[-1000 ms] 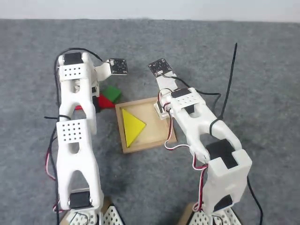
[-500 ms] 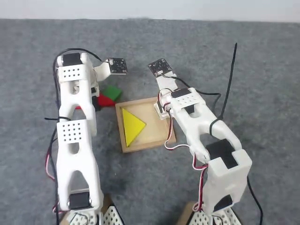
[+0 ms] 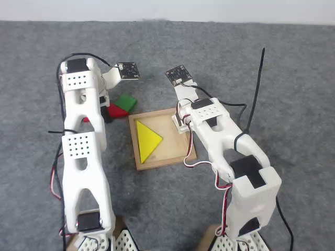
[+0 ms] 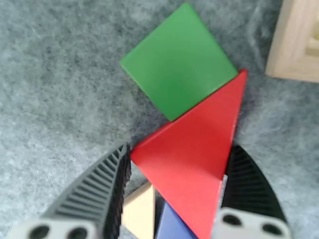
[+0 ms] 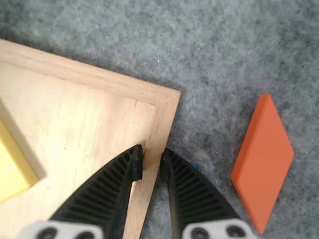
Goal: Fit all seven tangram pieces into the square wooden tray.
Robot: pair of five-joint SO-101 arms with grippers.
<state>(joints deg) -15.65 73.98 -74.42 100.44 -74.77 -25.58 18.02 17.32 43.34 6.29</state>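
High view: tray (image 3: pixel 159 163) sits on the grey bench (image 3: pixel 293 104) between the two arms. A yellow triangle (image 3: pixel 147 140) lies flat inside it.
Left hand (image 4: pixel 178 152): fingers pressed on opposite edges of the red triangle (image 4: pixel 192 179), pinching it.
Green square (image 4: pixel 179 62): on bench, touching red triangle, just outside tray.
Blue piece (image 4: pixel 172 226), pale piece (image 4: pixel 139 214): against red triangle, between the fingers.
Right hand (image 5: pixel 151 152): nearly closed, pinching tray wall near a corner, one finger inside, one outside.
Orange parallelogram (image 5: pixel 261 159): on bench near that corner, apart from tray.
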